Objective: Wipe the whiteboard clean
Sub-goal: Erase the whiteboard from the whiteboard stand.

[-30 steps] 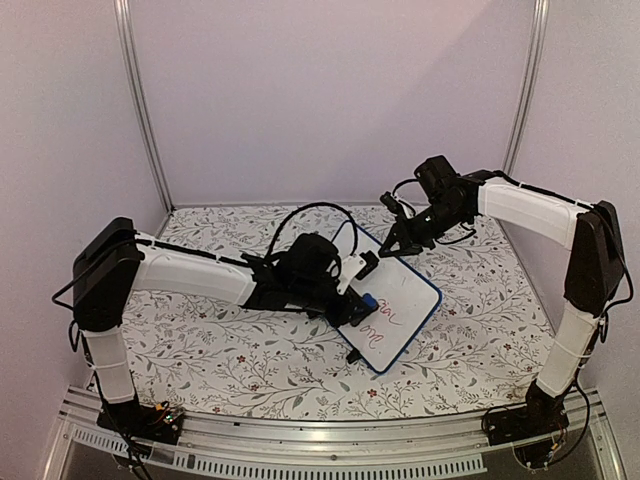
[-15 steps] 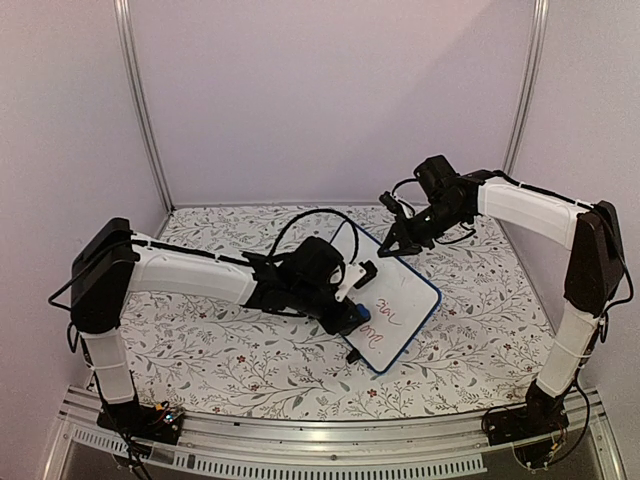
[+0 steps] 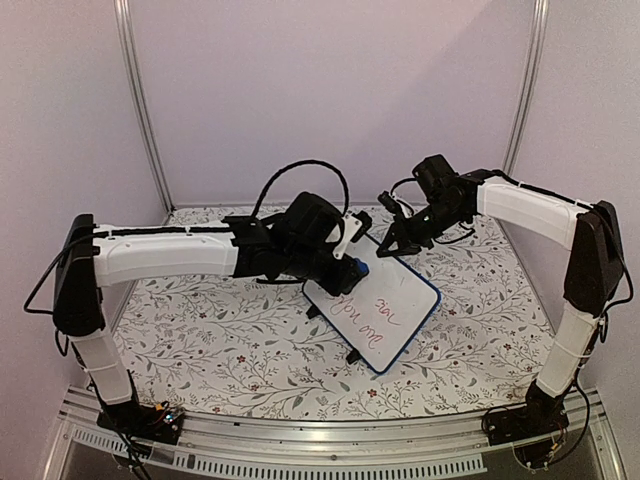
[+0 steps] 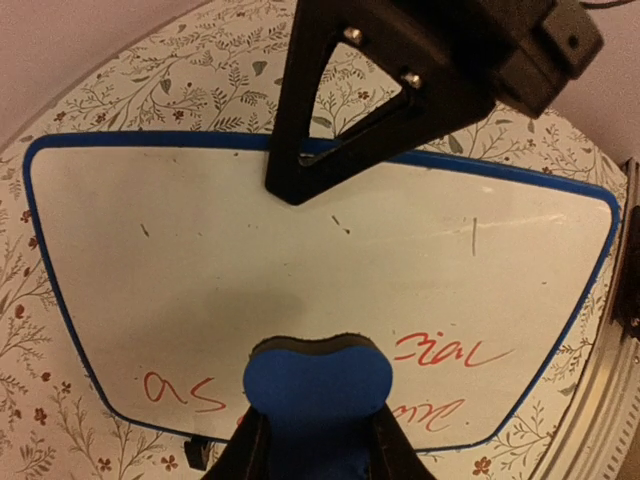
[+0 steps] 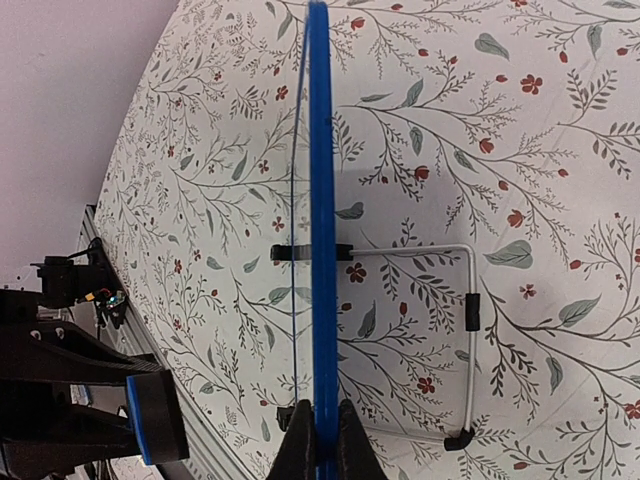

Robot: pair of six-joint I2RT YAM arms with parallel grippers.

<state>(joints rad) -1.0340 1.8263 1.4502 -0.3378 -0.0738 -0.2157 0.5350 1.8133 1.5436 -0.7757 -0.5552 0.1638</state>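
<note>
The whiteboard (image 3: 405, 292) sits right of the middle of the surface (image 3: 220, 350), propped at a tilt. Its long axis runs slantwise, from the middle of the back edge toward the right edge. The right pincer (image 3: 388, 245) is clamped tight on the board's far long edge, about midway along it, and pins it in place. The left pincer (image 3: 349, 270) is closed on a blue eraser (image 4: 318, 385), which it carries over the opposite long edge of the board. I cannot tell whether the pad is actually pressed onto the white face.

What matters for the next stroke is where the red writing (image 3: 378, 312) lies from that eraser. The wrist view shows the far half of the board nearly bare, with only a few faint specks. The words sit in 2 rows along the near long edge, 1 bit to the eraser's left and more to its right. So I reckon the wiping has to run sideways along the long axis, not toward the right pincer. The left arm is the 1 placed to do it. The job looks about half done.
</note>
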